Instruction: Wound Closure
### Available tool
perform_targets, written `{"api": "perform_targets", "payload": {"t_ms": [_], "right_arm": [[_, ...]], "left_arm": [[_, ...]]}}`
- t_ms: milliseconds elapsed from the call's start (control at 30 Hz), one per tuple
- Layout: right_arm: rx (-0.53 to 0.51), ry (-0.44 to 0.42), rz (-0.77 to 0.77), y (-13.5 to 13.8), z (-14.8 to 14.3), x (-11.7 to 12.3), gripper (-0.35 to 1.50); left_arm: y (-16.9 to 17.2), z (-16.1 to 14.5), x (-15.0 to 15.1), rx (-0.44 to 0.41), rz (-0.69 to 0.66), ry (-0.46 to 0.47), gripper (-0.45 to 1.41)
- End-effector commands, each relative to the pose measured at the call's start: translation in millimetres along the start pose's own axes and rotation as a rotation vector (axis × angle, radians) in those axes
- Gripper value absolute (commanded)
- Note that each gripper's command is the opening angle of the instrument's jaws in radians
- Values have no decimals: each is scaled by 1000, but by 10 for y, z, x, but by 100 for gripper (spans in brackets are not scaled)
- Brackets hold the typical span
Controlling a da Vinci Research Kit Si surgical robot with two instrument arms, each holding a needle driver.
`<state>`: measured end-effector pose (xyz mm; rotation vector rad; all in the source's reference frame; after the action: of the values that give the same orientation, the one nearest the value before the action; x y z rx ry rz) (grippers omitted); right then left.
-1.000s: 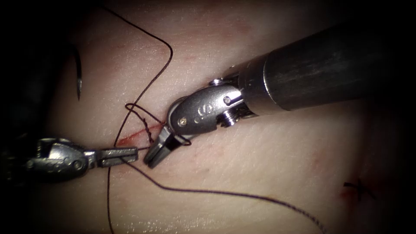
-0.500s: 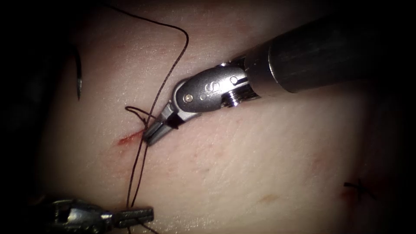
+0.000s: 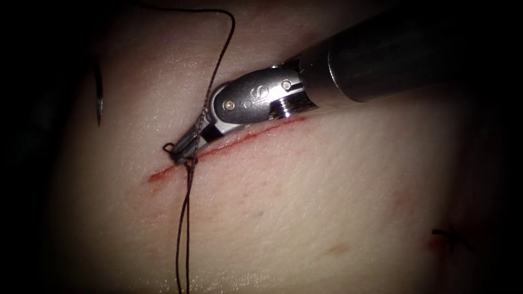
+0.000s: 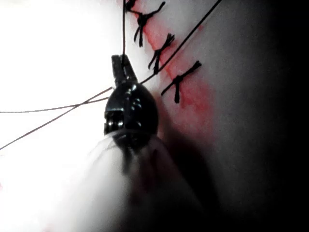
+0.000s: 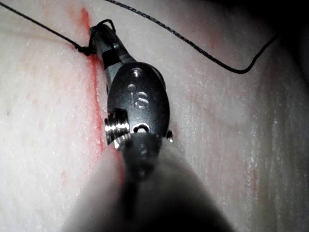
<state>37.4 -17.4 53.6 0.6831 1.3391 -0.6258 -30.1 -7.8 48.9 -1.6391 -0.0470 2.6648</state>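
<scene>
My right tool [image 3: 178, 151] lies low over the cut [image 3: 250, 135] in the tissue [image 3: 305, 207], jaws shut on a short end of thread at a small knot [image 3: 188, 161]. In the right wrist view the same jaws [image 5: 99, 36] pinch a little loop of thread beside the red cut line [image 5: 94, 96]. Two strands of thread [image 3: 184, 228] run straight down from the knot. My left tool [image 4: 121, 63] is shut on the thread [image 4: 123, 29]. The curved needle [image 3: 99, 95] lies free on the tissue, far left of the cut, held by neither tool.
A long strand [image 3: 220, 60] arcs up from the knot past the right tool's wrist. The right shaft [image 3: 392, 54] crosses the upper right. An older tied stitch [image 3: 449, 235] sits at the lower right. Several tied stitches [image 4: 161, 50] line a red seam near the left tool.
The left tool has moved down and out of the endoscope view, drawing two strands taut. The right tool shifted up and left, and the loose loops have tightened into a knot on the cut.
</scene>
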Motion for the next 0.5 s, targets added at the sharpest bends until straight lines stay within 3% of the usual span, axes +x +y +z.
{"api": "perform_targets", "payload": {"t_ms": [33,200,500], "right_arm": [[-1,0,3,4,8,-7,-35],[-8,-2,7,10,10,-8,-35],[-28,-8,18,24,12,-9,-35]], "left_arm": [[18,13,7,-12,1,15,-45],[45,24,28,-59,17,55,-45],[75,29,42,-264,37,173,-45]]}}
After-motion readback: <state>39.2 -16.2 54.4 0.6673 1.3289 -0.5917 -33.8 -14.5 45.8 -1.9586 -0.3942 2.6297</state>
